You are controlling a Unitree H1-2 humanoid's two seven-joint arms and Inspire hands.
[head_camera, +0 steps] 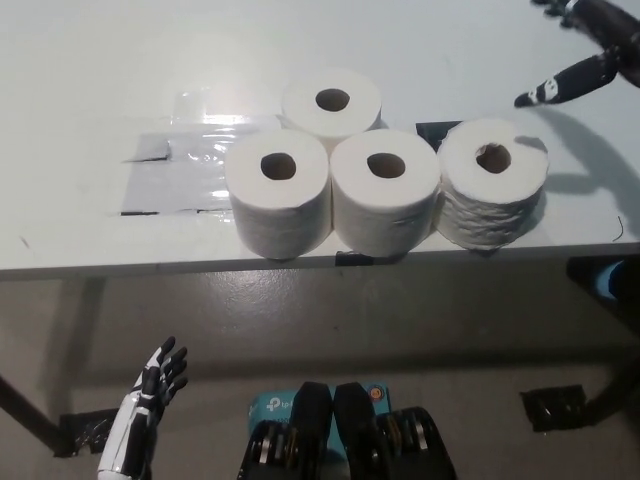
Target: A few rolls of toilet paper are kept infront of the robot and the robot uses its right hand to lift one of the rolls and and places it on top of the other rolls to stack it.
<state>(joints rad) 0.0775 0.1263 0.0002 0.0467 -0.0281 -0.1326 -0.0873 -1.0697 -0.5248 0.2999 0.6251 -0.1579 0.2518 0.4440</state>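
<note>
**Q:** Hands first, from the nearest one: where are they?

**A:** Lowest in the head view is the white left hand [157,385], at the lower left, below the table edge and over the floor. Its fingers are spread apart and it holds nothing. The black right hand [590,45] is far off at the upper right corner, above the table [80,80]. Only part of it shows; one finger [560,85] points down and to the left, toward the rightmost roll, without touching it. Its fingers look spread and nothing is in them.

**Q:** And the toilet paper?

**A:** Four rolls stand upright on the table, holes facing up. Three form a row close to the near edge: the left front roll [278,195], the middle front roll [385,195] touching it, and the right roll [492,185] just beside that one. The right roll looks rougher and looser in its wrapping than the others. Behind the gap between the left and middle rolls stands the back roll [332,103], touching both. None is stacked on another.

**Q:** Anything else on the table?

**A:** Grey tape patches [160,185] lie flat to the left of the rolls, with a shiny clear strip [215,110] farther back.
</note>
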